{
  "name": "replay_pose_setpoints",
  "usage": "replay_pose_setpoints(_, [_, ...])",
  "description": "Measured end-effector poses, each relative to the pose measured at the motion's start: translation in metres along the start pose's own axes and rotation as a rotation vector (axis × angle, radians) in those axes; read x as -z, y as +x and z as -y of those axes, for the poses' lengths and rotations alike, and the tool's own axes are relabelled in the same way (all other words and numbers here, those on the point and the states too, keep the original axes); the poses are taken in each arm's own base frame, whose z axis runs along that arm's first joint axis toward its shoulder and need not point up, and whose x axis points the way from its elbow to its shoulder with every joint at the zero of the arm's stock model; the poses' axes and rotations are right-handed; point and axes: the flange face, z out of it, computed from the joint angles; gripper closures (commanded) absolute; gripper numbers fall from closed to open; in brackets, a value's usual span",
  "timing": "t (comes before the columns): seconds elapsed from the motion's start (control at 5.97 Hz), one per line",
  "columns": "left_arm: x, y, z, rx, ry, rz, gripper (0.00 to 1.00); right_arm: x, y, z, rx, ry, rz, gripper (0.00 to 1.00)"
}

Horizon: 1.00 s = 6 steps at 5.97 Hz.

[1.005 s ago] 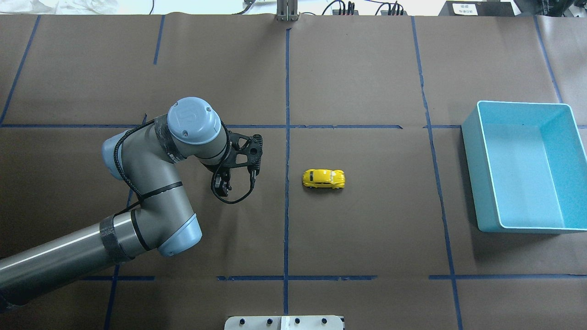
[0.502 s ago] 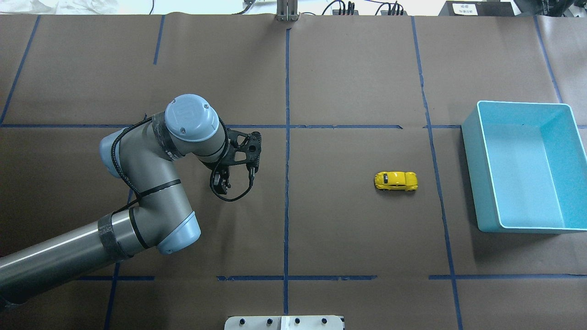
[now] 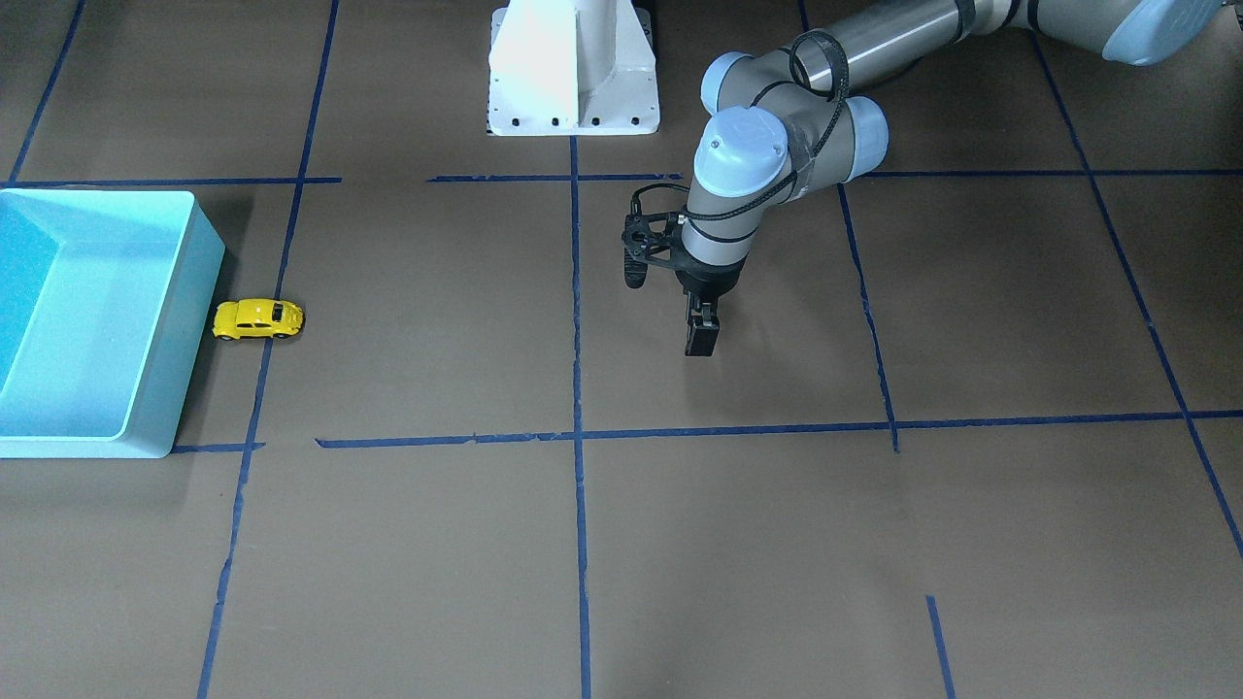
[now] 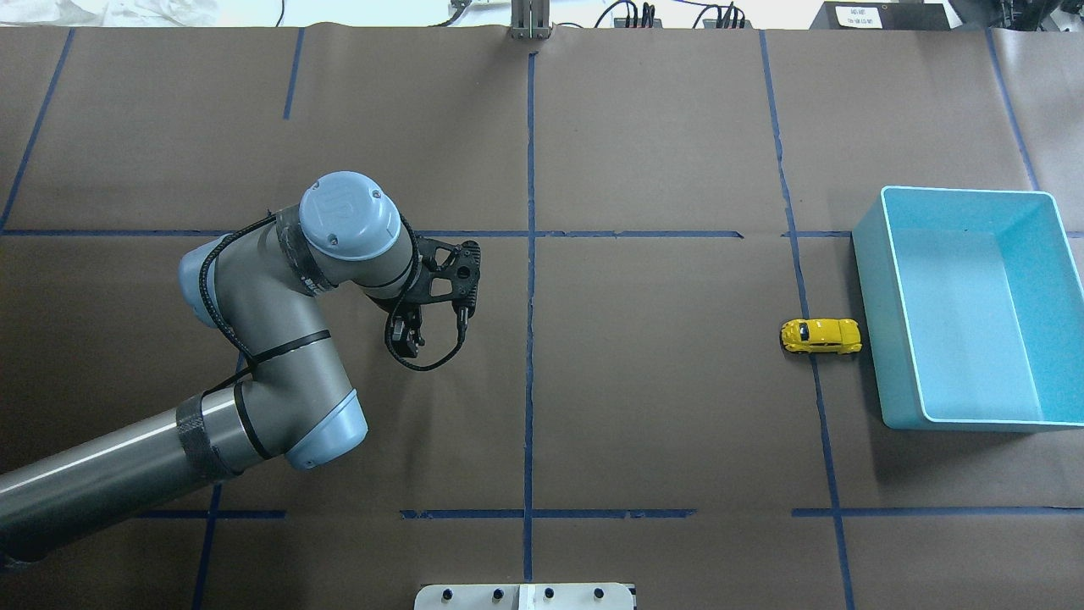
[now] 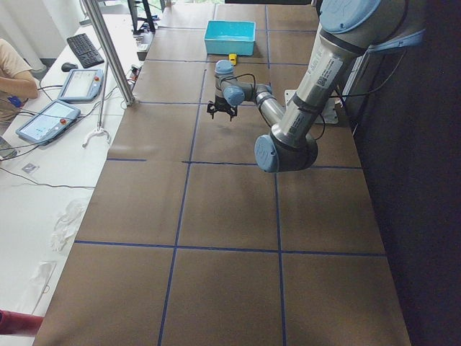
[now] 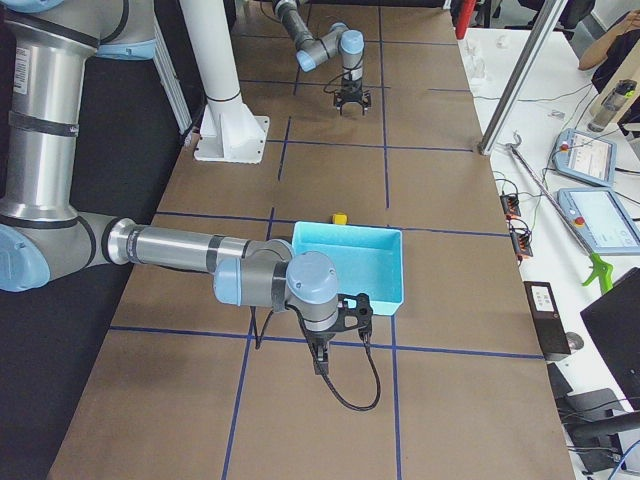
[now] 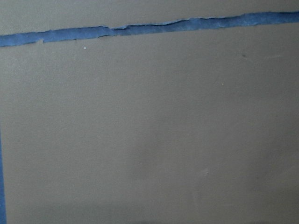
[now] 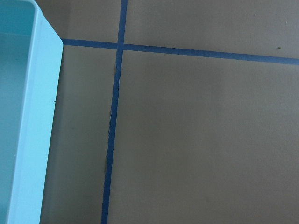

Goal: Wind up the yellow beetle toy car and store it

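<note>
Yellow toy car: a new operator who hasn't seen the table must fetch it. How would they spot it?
On the brown table with blue tape lines, find the light blue bin at the robot's right end. The yellow toy car sits on the table just outside the bin's inward-facing wall. It is the only yellow thing, tiny and rounded.

The yellow beetle toy car (image 4: 821, 336) stands upright; just beside light blue bin (image 4: 871, 288).

The brown, blue-taped bench (image 4: 660, 440) carries a light blue bin (image 4: 957, 425) near its right end. The yellow beetle toy car (image 4: 821, 336) sits just beside it.
</note>
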Motion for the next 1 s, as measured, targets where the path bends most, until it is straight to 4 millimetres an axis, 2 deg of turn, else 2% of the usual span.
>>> replay_pose_setpoints(0.17, [0.002, -0.001, -0.003, 0.001, 0.001, 0.003, 0.0, 0.021, -0.008, -0.009, -0.025, 0.013, 0.007, 0.0])
replay_pose_setpoints(0.33, [0.007, -0.002, -0.012, 0.009, 0.0, 0.009, 0.0, 0.035, -0.022, -0.008, -0.031, -0.001, 0.001, 0.0])
replay_pose_setpoints(0.5, [0.02, -0.014, -0.032, 0.034, -0.005, 0.028, 0.0, 0.037, -0.041, 0.008, 0.004, -0.022, -0.014, 0.0])
replay_pose_setpoints(0.67, [0.038, -0.035, -0.06, 0.077, -0.009, 0.046, 0.0, 0.043, -0.062, 0.024, 0.05, -0.02, -0.022, 0.0])
replay_pose_setpoints(0.84, [0.055, -0.059, -0.099, 0.135, -0.015, 0.054, 0.0, 0.052, -0.086, 0.036, 0.109, -0.002, -0.025, 0.0])
replay_pose_setpoints(1.0, [0.074, -0.086, -0.148, 0.209, -0.027, 0.069, 0.0, 0.069, -0.12, 0.051, 0.194, 0.035, -0.037, 0.0])
